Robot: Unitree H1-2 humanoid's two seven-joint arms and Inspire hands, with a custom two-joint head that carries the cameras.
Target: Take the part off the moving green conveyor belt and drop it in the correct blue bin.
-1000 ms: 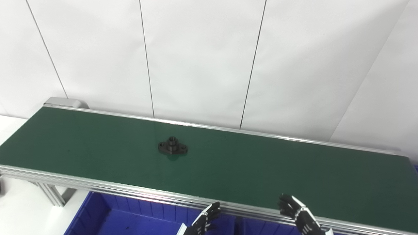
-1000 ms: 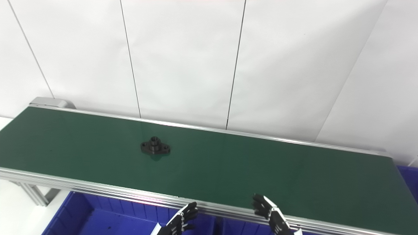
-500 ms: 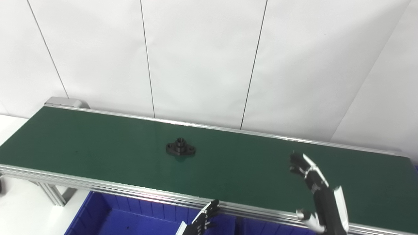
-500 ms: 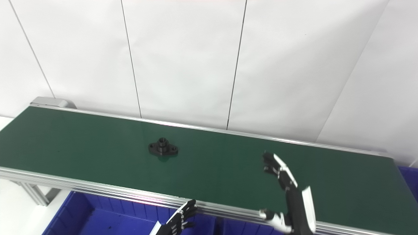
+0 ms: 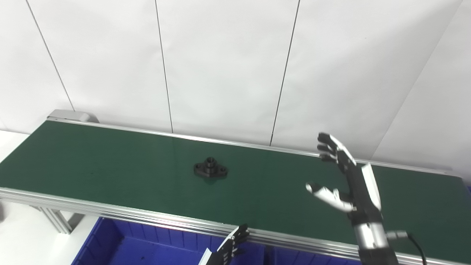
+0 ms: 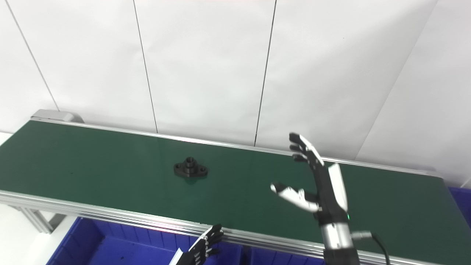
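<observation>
A small black flanged part (image 5: 210,170) with a raised hub lies flat on the green conveyor belt (image 5: 110,162), a little left of its middle; it also shows in the right eye view (image 6: 190,170). My right hand (image 5: 344,180) is raised above the belt, well to the right of the part, open and empty with thumb and fingers spread. My left hand (image 5: 230,248) shows only its fingers at the bottom edge, below the belt's near rail, open and empty.
Blue bins (image 5: 147,244) stand below the belt's near aluminium rail (image 5: 110,211); a divider (image 5: 266,254) separates two of them. Another blue bin edge (image 6: 460,202) shows at the far right. A white panelled wall stands behind the belt.
My right hand has risen from the near rail to high above the belt and spread open. The black part has moved to the right along the belt. The left hand has stayed put.
</observation>
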